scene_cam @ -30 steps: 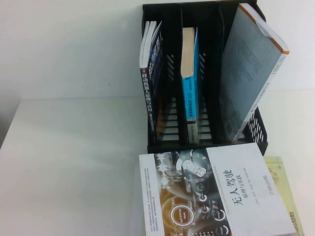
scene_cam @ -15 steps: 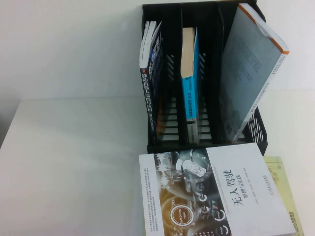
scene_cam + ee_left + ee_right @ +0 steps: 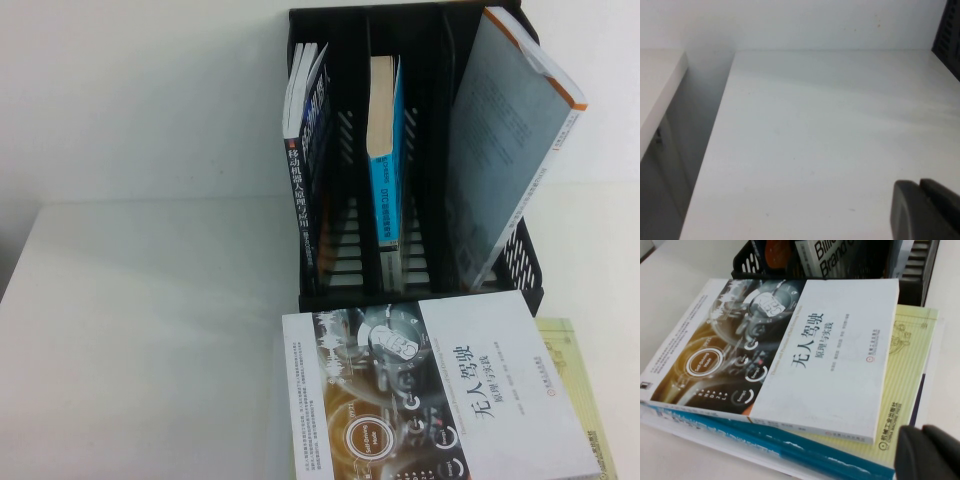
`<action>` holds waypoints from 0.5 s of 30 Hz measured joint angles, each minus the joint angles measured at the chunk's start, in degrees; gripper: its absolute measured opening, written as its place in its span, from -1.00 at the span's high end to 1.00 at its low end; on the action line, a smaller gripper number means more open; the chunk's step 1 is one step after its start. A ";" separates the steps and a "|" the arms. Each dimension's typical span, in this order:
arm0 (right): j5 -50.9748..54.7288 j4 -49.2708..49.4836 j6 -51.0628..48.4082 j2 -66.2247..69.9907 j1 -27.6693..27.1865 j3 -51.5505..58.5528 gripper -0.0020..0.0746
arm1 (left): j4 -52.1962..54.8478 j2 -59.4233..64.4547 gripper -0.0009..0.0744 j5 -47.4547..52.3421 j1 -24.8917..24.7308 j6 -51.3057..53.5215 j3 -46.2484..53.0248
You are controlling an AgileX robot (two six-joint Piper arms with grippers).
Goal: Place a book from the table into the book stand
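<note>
High view shows nothing has shifted over the last second: the white-covered book point(image 3: 430, 395) lies flat at the table's point(image 3: 150, 330) five o'clock edge, topping a small pile with a yellow-green book point(image 3: 572, 375) beneath, so the pickup seems not yet begun. Its cover is glossy white with a dark dashboard graphic. Right gripper point(image 3: 930, 454) hovers just beside the pile's corner; its fingers are pressed together. Left gripper point(image 3: 925, 210), pressed together, hangs near the table's front left, at about seven o'clock. Farther, at twelve o'clock, the black book stand point(image 3: 330, 280) holds three upright books.
</note>
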 joint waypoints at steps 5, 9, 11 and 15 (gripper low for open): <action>0.00 0.00 0.00 0.00 0.00 0.00 0.95 | 0.00 0.00 0.98 0.80 -2.60 1.04 0.00; 0.00 0.00 0.00 0.00 0.00 0.00 0.95 | 0.00 0.00 0.98 0.80 -2.86 1.25 0.00; 0.00 0.00 0.00 0.00 0.00 0.00 0.95 | 0.00 0.00 0.98 0.93 -2.86 1.30 0.00; 0.00 0.00 0.00 0.00 0.00 0.00 0.95 | -0.04 0.00 0.98 1.06 -2.94 1.39 -0.11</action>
